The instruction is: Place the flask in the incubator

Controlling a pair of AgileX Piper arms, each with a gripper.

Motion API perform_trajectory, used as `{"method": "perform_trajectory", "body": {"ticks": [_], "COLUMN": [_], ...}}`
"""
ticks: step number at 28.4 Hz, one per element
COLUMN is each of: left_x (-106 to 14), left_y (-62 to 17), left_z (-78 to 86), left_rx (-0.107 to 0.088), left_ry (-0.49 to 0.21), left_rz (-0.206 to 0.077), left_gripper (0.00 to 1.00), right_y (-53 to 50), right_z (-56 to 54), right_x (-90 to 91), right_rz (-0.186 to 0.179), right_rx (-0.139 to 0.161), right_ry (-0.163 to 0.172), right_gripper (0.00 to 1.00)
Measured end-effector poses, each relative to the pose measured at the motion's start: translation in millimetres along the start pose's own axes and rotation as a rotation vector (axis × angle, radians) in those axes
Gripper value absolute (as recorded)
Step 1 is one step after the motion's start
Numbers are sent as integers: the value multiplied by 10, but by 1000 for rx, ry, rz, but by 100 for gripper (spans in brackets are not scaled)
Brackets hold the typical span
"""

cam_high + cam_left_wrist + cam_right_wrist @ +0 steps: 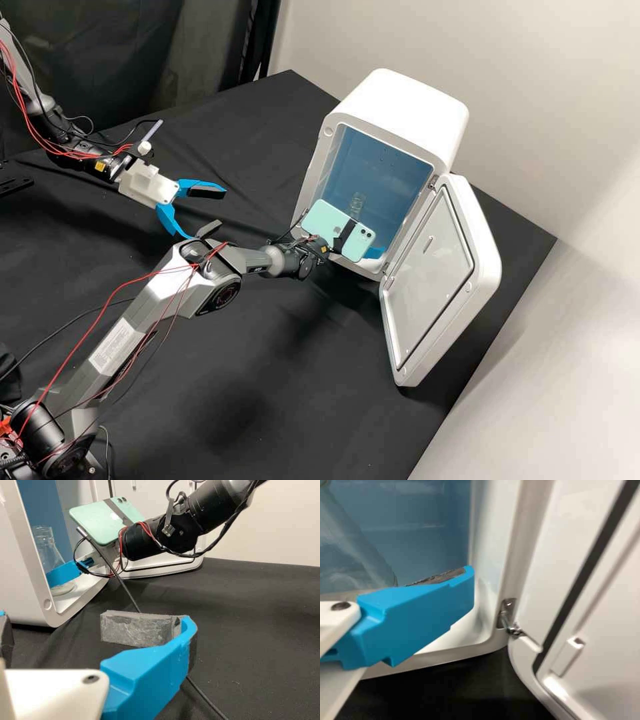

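While the incubator [400,120] sits on the worktop [267,373] with its door [440,280] swung wide, the left gripper [207,213] hangs open well off to the side, so the right gripper [64,574] is the near one: it's inside the chamber at the base of the flask [49,555], open, not clamped on. Flask stands upright on the chamber floor, neck up

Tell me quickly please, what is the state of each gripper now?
Left gripper: open, holding nothing.
Right gripper: inside the incubator by the flask; open.
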Motion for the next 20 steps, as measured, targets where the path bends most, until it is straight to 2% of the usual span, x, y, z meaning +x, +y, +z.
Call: {"method": "perform_trajectory", "body": {"ticks": [5,11,15,20], "left_x": [0,0,-3,-12], "left_y": [0,0,-5,6], "left_z": [0,0,0,3], "left_rx": [0,0,0,0], "left_ry": [0,0,0,0], "left_rz": [0,0,-2,2], "left_gripper": [100,100,100,100], "right_y": [25,-3,-19,37], "right_z": [24,48,45,-47], "right_x": [-7,-42,-141,-327], "right_rz": [7,11,1,37], "right_rx": [2,6,11,17], "right_ry": [-1,12,9,70], "right_gripper": [100,100,100,100]}}
